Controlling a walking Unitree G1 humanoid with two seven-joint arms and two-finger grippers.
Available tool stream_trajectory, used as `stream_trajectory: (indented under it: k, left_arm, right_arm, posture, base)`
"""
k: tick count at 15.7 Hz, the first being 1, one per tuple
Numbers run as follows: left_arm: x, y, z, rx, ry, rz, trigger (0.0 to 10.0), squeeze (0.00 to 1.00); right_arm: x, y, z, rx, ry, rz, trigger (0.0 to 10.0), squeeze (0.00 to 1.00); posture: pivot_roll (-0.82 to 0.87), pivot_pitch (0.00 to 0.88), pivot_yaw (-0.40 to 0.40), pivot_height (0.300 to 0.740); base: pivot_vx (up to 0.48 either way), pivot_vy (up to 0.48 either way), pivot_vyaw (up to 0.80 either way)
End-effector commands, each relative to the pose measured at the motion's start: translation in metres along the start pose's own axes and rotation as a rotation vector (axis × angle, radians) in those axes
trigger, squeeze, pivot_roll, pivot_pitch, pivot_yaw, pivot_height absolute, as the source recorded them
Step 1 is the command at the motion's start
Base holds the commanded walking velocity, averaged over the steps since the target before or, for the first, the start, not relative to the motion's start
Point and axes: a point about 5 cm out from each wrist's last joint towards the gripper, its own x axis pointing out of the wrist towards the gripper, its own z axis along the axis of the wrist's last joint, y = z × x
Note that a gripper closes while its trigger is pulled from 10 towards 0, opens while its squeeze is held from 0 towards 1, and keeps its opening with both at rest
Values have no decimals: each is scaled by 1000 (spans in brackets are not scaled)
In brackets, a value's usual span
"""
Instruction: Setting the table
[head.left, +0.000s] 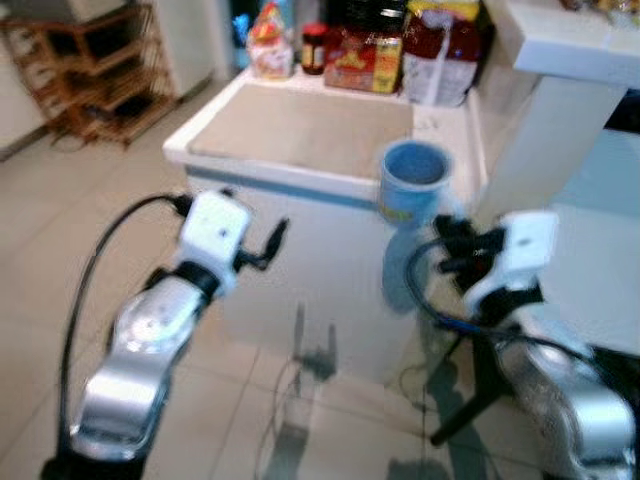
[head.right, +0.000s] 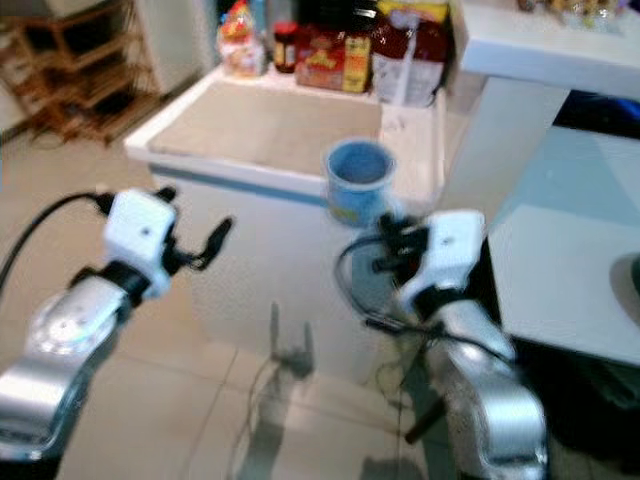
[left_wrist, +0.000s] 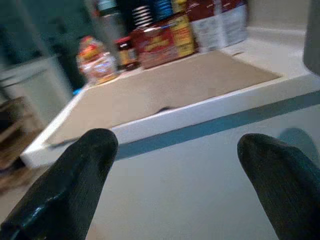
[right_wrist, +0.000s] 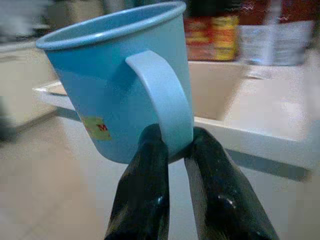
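A light blue plastic cup (head.left: 411, 180) hangs in the air at the front edge of a white counter (head.left: 330, 180). My right gripper (right_wrist: 175, 145) is shut on the cup's handle (right_wrist: 162, 95), its fingers (right_wrist: 145, 190) pinching the handle's lower end. The cup (right_wrist: 117, 80) stays upright with a small sticker on its side. My left gripper (head.left: 275, 240) is held open to the left of the cup, in front of the counter's white side (left_wrist: 200, 175), with nothing between its fingers (left_wrist: 75, 180).
A beige mat (head.left: 300, 125) covers the counter top. Jars, bags and boxes of food (head.left: 370, 45) stand along its far edge. A wooden rack (head.left: 95, 70) is at the far left. A white table (head.right: 560, 270) sits to the right. Tiled floor lies below.
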Motion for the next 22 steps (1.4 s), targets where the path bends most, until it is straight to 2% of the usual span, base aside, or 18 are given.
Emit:
stream_trajectory:
  k: [1,4,8,17,20,22]
  left_arm:
    - [0,-4,2,3,-6,-9,10000,0]
    - [1,-8,4,5,-12,-28,10000,0]
    - [3,-7,5,8,-15,-25,10000,0]
    - [4,-5,5,23,-18,-27,10000,0]
    - [3,-7,5,27,-20,-36,10000,0]
    - [3,-6,5,29,-21,-40,10000,0]
  right_arm:
    - [-1,-5,11,-15,-48,-7,10000,0]
    - [-4,-6,14,-33,-40,65,10000,0]
    - [-5,-15,21,-56,-52,71,10000,0]
    - [1,-19,21,-72,-47,54,10000,0]
    - [-4,-26,16,-73,-7,50,10000,0]
    - [-6,-33,21,-83,-11,45,10000,0]
  posture:
    - [24,16,-4,740]
    - [18,15,1,740]
    - [14,9,1,740]
    - [20,0,2,740]
    - [18,0,3,740]
    - [16,0,5,740]
  base:
    - [0,-480,0]
    - [0,-480,0]
    - [0,-480,0]
    - [0,-480,800]
    - [0,-480,0]
    - [0,-480,0]
